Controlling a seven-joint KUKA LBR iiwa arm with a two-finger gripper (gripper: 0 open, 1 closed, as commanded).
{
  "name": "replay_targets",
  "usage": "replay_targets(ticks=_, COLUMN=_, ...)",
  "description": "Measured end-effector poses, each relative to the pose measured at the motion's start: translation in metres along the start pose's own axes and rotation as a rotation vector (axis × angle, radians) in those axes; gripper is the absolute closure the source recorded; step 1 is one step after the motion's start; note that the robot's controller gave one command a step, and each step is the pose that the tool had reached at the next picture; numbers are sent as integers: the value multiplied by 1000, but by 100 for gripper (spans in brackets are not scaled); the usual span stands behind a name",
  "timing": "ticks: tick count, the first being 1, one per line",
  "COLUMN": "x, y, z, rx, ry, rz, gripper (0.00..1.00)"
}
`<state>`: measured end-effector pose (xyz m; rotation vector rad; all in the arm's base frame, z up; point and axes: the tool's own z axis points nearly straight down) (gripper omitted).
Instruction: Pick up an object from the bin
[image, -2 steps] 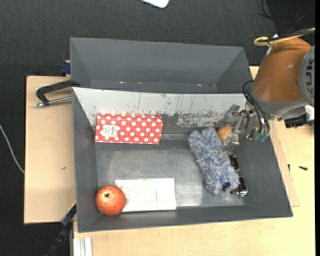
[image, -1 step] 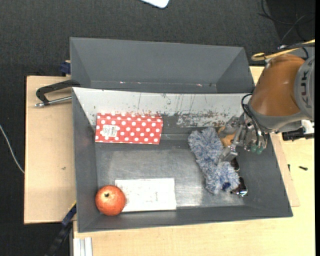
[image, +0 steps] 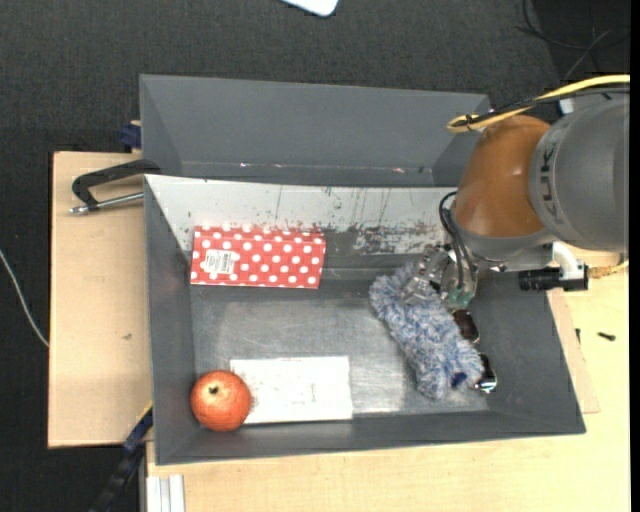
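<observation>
Carpet (image: 300, 40), dark, surrounds the scratched grey bin (image: 300, 320); fingers (image: 452, 282) sit at the blue-white cloth (image: 425, 335), open or shut unclear.

no writing can be read: the white label (image: 218, 263) on the red white-dotted box (image: 275, 258) carries print too small to make out.

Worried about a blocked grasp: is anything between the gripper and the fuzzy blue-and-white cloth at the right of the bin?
Nothing visible does. The gripper is at the upper end of the fuzzy blue-and-white cloth; the red polka-dot box, flat white card and red apple lie well apart, toward the view's left.
</observation>
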<state>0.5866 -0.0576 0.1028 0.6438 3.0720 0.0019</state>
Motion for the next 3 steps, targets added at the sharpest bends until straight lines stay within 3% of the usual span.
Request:
replay_targets(ticks=1, x=0, y=0, z=0, rx=0, ry=0, rz=0, gripper=100)
replay_targets(ticks=2, x=3, y=1, z=-85, rx=-1, ry=-4, rz=-19, gripper=100)
replay_targets(ticks=3, x=6, y=4, z=-105, rx=-2, ry=-5, rz=-27, gripper=100)
